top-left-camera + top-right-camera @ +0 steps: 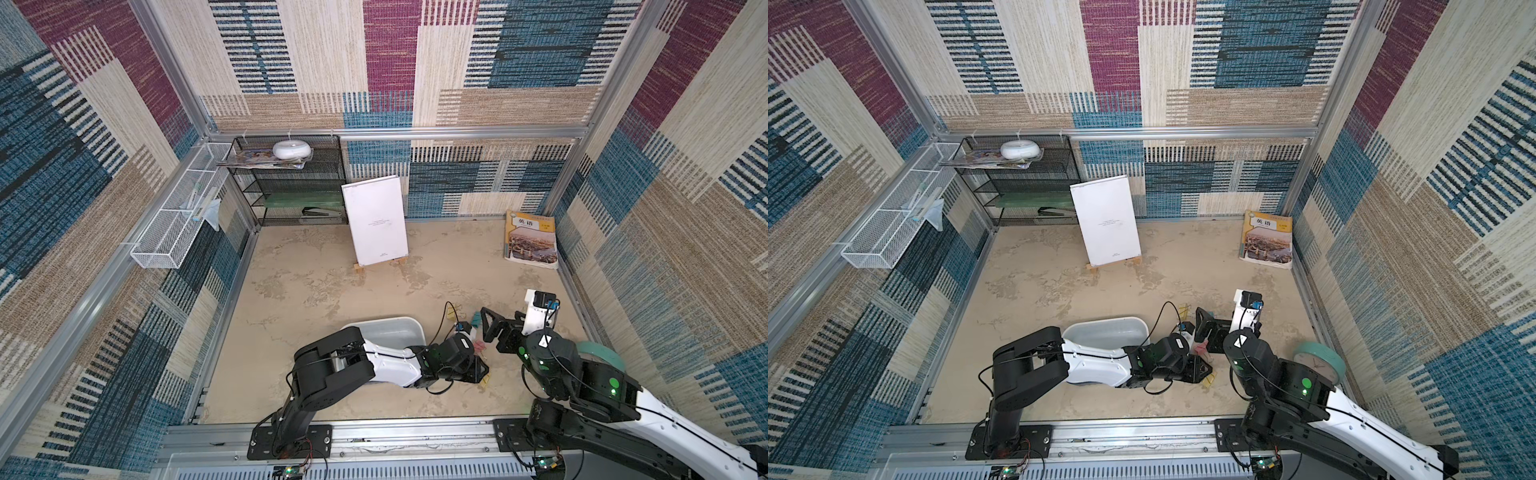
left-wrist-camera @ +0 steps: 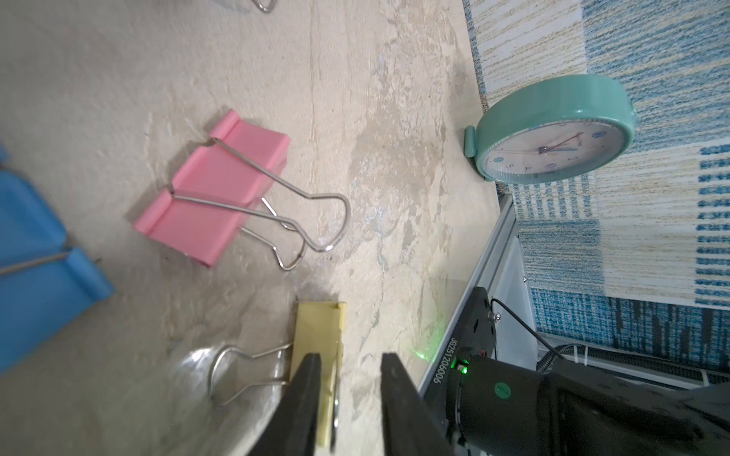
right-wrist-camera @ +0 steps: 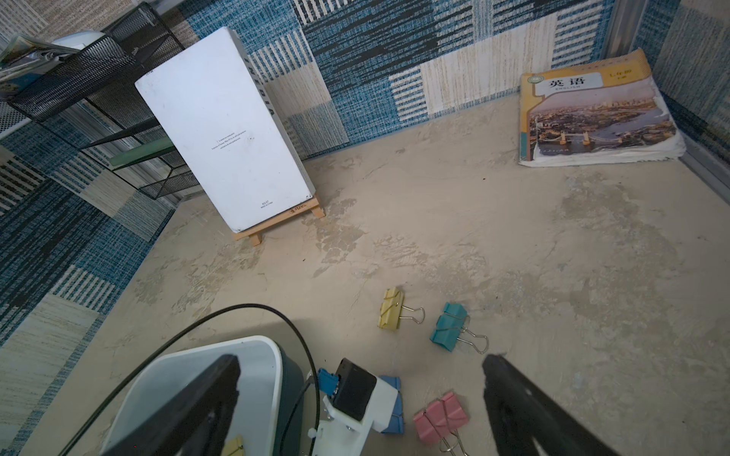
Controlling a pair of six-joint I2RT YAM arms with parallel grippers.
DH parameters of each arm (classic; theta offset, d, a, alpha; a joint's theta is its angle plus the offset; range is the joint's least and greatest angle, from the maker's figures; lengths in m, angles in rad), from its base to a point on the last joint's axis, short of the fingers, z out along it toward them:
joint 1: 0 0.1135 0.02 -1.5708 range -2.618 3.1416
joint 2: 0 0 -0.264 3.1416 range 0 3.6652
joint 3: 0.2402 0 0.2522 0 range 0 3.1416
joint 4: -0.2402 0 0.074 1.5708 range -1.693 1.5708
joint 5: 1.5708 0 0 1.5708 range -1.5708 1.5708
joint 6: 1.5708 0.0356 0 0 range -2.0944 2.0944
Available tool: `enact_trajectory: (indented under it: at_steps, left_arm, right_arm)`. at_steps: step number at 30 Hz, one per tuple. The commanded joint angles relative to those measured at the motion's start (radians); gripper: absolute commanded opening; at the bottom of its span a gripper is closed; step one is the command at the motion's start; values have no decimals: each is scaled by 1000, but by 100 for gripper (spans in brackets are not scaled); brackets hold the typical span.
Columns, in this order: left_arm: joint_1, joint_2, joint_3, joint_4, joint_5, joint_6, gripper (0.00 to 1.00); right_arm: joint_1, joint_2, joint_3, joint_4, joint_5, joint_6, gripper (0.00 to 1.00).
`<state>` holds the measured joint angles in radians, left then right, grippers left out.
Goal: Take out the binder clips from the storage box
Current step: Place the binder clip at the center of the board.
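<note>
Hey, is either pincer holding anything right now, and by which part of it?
Nothing is held. The left pincer stands open beside a yellow binder clip lying on the table; the right pincer is wide open and empty.

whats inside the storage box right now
One yellow binder clip shows inside the storage box in the right wrist view. The far half looks bare in both top views; the left arm covers the near part.

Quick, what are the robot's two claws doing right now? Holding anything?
Left gripper: open, jaws apart; a yellow binder clip sits against one finger, not pinched.
Right gripper: open wide, holding nothing.
</note>
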<state>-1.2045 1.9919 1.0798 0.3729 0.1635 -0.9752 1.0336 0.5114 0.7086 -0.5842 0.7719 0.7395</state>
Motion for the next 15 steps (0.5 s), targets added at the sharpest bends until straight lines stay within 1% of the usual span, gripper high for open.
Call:
enact_trajectory:
  at_steps: [1,3,7,15]
  left_arm:
    - [0,-46,-7,-33,-21,39,48]
    - [0,-85,-21,-59,-31,50,51]
    - [0,-182,-70,-101,-63,65,51]
    - [2,-448,-174,-360,-247,125,48]
  right_arm:
    - [0,5,-2,15,-10,0,99]
    - [0,12,-2,25,-17,-2,99]
    - [0,35,-5,55,-36,-14,99]
    - [-1,113,-11,166,-94,-55,99]
